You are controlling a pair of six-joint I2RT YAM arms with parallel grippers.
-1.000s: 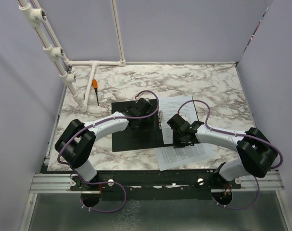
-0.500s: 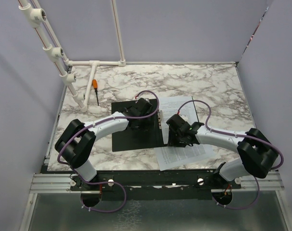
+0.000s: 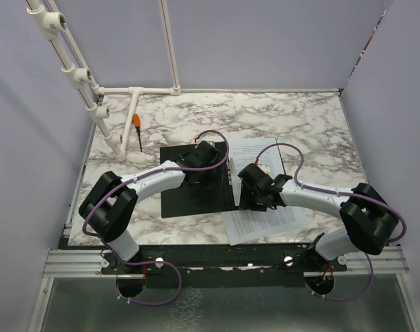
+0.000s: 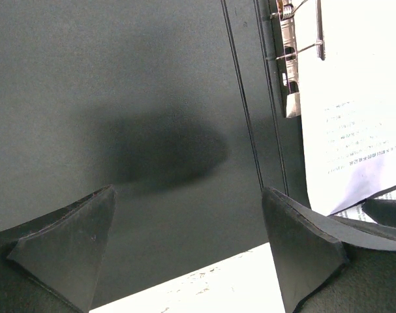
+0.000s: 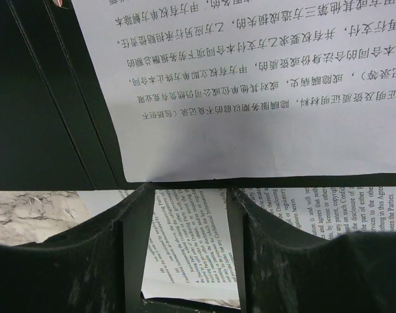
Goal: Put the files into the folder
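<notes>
Your folder (image 3: 185, 204) lies open and flat on the surface (image 3: 299, 124), black inside up, midway between the two arms. Of the files (image 3: 254, 155), the upper sheet (image 5: 250, 98) rests on the folder's right half, its left edge just beside the spine clip (image 4: 290, 65). You cannot tell from here whether the clip holds it. The loose sheet (image 3: 272, 223) lies on the surface at the folder's near right corner, outside it, so the job looks partly done.

Your left pincer (image 4: 188, 195) hangs spread wide over the bare left panel, touching nothing. Your right pincer (image 5: 188, 189) sits at the near edge of the upper sheet with its fingers parted and nothing between them. The loose sheet shows through the gap.

Expect the paper to be very light, limp and slick. A sheet lying flat gives you no edge to pinch, and pressing down on it will likely skate it across the marble or crumple it. Take the loose sheet at a near corner or edge where it can be lifted or slid off the surface's lip, and pinch gently. The folder is thin and will shift easily, so the free left pincer could steady its left panel.
</notes>
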